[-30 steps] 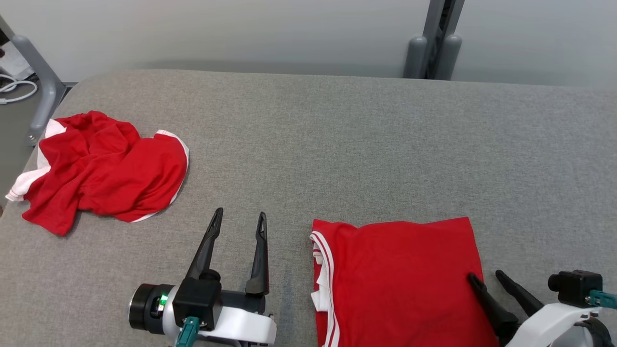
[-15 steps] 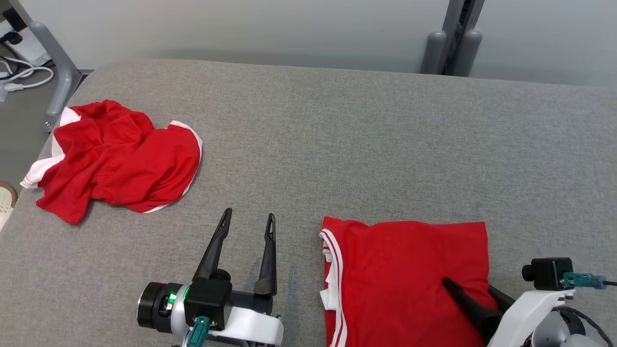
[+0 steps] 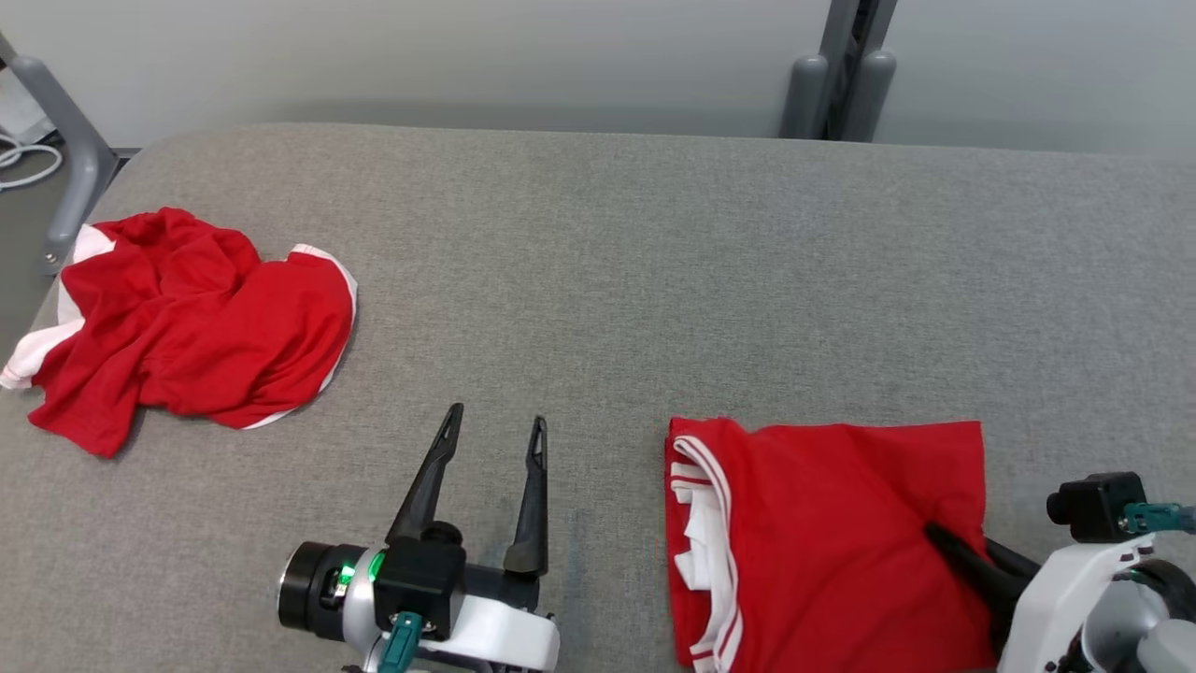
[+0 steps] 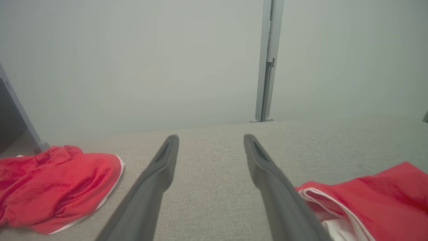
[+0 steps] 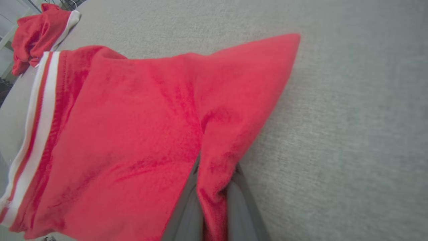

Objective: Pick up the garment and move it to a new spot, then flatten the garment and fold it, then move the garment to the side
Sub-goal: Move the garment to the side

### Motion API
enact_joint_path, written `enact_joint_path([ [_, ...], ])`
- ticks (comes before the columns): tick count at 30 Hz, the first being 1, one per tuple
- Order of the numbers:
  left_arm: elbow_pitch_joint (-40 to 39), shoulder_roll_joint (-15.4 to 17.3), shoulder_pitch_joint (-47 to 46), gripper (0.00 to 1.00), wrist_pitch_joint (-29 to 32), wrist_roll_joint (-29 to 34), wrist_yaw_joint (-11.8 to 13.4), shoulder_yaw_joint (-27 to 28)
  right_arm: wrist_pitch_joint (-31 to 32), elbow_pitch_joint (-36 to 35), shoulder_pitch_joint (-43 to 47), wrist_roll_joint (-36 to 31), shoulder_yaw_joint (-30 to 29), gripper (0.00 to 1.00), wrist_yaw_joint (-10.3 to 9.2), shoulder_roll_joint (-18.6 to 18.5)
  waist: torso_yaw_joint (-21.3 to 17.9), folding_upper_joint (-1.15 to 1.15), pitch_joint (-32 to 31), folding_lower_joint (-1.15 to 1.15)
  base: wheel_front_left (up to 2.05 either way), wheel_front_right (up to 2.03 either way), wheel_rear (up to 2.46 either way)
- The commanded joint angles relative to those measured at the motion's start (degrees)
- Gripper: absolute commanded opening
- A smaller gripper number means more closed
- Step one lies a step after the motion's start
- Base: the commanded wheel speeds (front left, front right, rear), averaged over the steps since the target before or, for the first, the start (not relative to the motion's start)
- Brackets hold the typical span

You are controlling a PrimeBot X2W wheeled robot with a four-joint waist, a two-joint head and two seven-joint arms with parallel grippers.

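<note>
right hand point(image 3: 936, 535) clamped, garment point(image 3: 822, 523) (red, folded) pinched

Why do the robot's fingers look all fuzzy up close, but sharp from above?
Left wrist view: the left fingers sit too near the lens, so they blur. Right wrist view: the right fingers blur too, pinching the folded garment. Head view: everything crisp, light soft and even.

L claw point(image 3: 497, 416) wide open, hovering; R claw point(image 3: 937, 535) pinched tight on garment point(image 3: 822, 523).
</note>
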Motion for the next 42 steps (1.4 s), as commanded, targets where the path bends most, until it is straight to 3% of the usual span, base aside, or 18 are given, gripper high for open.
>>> enact_joint_path([
  [1, 0.08, 0.19, -1.56, 1.0, -0.22, 0.67, -0.31, -0.3, -0.21, 0.38, -0.83, -0.47, 0.32, 0.0, -0.02, -1.3, -0.78, 0.0, 0.19, 0.0, 0.0, 0.0, 0.0],
  [8, 1.14, 0.19, -5.17, 1.0, -0.22, 2.05, -0.77, -4.15, -2.25, 2.23, -6.21, -2.5, 3.93, 0.0, -0.03, -8.61, -4.66, 0.0, 3.19, 0.0, 0.0, 0.0, 0.0],
  [17, 2.78, 0.24, -14.71, 1.0, -0.18, 3.34, -0.08, -10.82, -8.82, 6.77, -15.06, -3.22, 5.99, 0.0, -0.03, -19.61, -9.41, 0.0, 13.9, 0.0, 0.0, 0.0, 0.0],
  [21, 3.99, 0.29, -19.56, 1.0, -0.15, 4.27, 0.42, -13.9, -11.86, 10.21, -19.08, -3.86, 7.25, 0.0, -0.03, -22.76, -11.05, 0.0, 18.05, 0.0, 0.0, 0.0, 0.0],
  [36, 5.85, 0.27, -29.08, 1.0, -0.11, 3.7, 4.29, -18.51, -15.78, 26.37, -33.43, -8.67, 6.56, 0.0, -0.03, -28.88, -12.21, 0.0, 27.89, 0.0, 0.0, 0.0, 0.0],
  [42, 5.97, 0.44, -29.8, 1.0, -0.07, 3.03, 5.71, -18.92, -15.82, 31.3, -37.93, -12.19, 5.62, 0.0, -0.03, -28.8, -11.38, 0.0, 29.3, 0.0, 0.0, 0.0, 0.0],
])
